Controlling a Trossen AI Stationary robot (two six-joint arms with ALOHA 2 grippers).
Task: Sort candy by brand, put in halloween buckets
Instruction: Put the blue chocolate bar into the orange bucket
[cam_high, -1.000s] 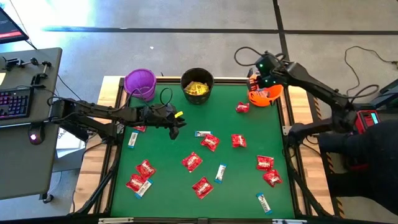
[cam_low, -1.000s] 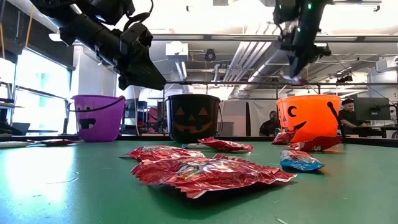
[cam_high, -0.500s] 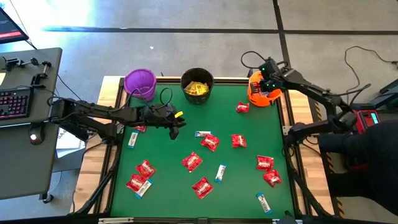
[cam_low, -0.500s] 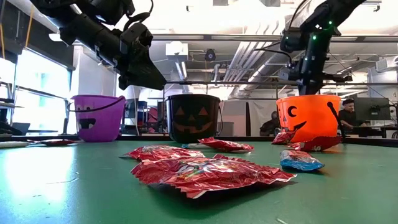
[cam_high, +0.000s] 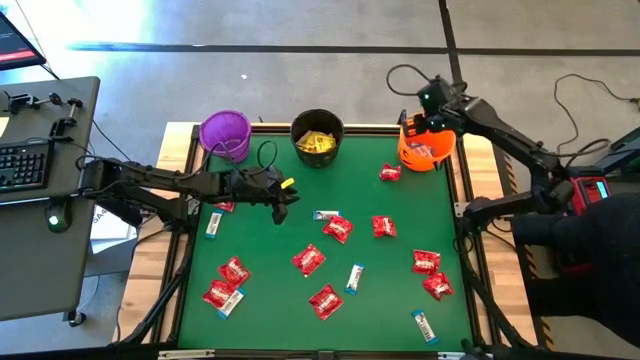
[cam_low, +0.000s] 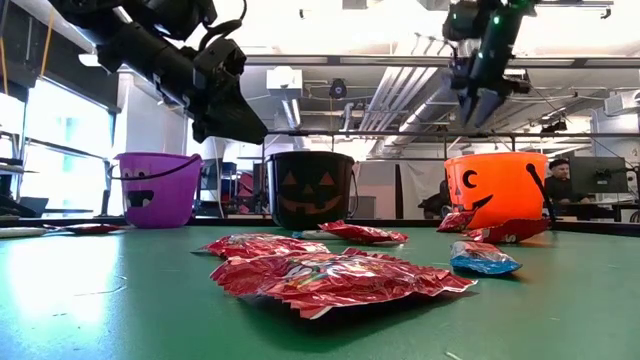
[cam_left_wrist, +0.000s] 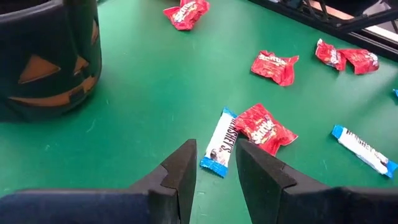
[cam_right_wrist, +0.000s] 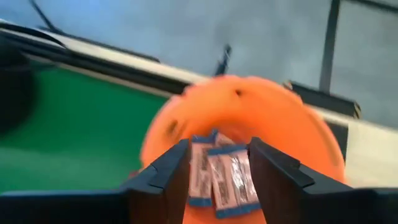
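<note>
1. One green table carries everything. Its near edge is cut off in the high view.
2. Two dark arms. The left gripper hangs above the middle of the table with its fingers a little apart and nothing between them. Below it lie a white-and-blue bar and a red packet, touching each other. The right gripper hovers over the orange bucket with its fingers spread and nothing in its grasp.
3. Three buckets stand along the far edge: the purple bucket at the left corner, the black bucket in the middle, and the orange one at the right corner.
4. Ten red packets lie loose on the table. One of them is half hidden under the left arm.
5. Five white-and-blue bars lie loose on the table. Two are touching red packets.
6. Yellow packets fill the black bucket. They are piled too close to count.
7. White-and-blue bars lie inside the orange bucket. At least two show between the right fingers, and the blur hides any others.
8. The inside of the purple bucket is empty.
</note>
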